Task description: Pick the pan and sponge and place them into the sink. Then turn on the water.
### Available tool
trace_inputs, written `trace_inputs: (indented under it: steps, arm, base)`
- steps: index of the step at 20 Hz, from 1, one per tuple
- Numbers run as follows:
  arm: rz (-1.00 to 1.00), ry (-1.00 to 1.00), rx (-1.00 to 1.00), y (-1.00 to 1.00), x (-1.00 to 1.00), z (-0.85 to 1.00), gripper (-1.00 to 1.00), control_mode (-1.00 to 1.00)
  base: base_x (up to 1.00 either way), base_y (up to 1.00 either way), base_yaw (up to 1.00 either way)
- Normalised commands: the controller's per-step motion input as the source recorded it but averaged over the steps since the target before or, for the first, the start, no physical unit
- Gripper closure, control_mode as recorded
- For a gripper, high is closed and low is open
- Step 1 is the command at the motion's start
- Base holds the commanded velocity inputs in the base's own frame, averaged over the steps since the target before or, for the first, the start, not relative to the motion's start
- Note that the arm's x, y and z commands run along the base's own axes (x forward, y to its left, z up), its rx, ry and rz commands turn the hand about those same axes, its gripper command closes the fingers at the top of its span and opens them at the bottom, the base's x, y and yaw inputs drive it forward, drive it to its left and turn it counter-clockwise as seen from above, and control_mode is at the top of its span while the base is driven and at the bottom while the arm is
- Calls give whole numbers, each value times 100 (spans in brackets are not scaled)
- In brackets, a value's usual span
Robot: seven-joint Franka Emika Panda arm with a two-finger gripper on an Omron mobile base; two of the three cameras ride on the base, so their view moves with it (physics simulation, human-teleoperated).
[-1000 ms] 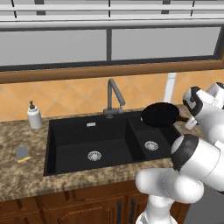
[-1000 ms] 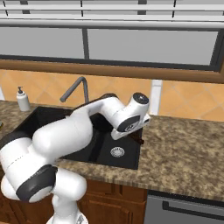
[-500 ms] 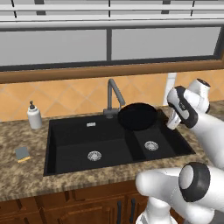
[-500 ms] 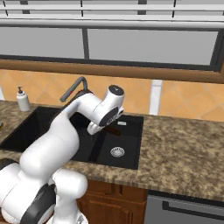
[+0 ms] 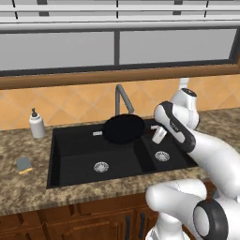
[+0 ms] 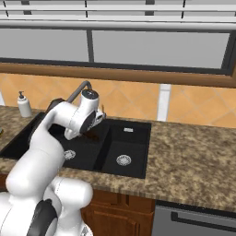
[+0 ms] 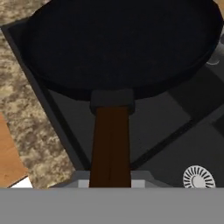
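Observation:
The black pan [image 5: 123, 129] hangs level above the black sink [image 5: 75, 151], over the back of its larger basin and just in front of the grey faucet [image 5: 120, 96]. My gripper [image 5: 156, 135] is shut on the pan's brown handle [image 7: 110, 144], which runs toward the hand in the hand view below the round pan [image 7: 122, 43]. In the right base view the gripper [image 6: 93, 131] sits above the divider of the sink [image 6: 133, 144]. The yellow sponge [image 5: 24, 164], grey-blue face up, lies on the counter left of the sink. No water runs.
A white soap dispenser [image 5: 36, 124] stands on the granite counter behind the sponge. The smaller basin with its silver drain [image 5: 162, 156] lies under my forearm. A tiled backsplash and window ledge run behind the faucet [image 6: 78, 90]. Wide counter [image 6: 193, 156] stretches to the right.
My arm has swung left with the pan in its grip, carrying it from above the back of the smaller basin to above the larger basin.

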Motion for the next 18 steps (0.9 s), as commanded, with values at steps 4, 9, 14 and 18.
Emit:
trace_inputs:
  steps: [4, 9, 14, 18]
  arm:
    - [0, 0, -2, 100, 0, -13, 100, -100]
    - [0, 0, -6, 98, 0, -19, 100, -100]
    - [0, 2, -9, 86, 17, -24, 100, -100]
    - [0, 5, -14, 48, 40, -23, 100, -100]
  base:
    - [0, 0, 0]
    - [0, 0, 0]
    - [0, 0, 0]
    - [0, 0, 0]
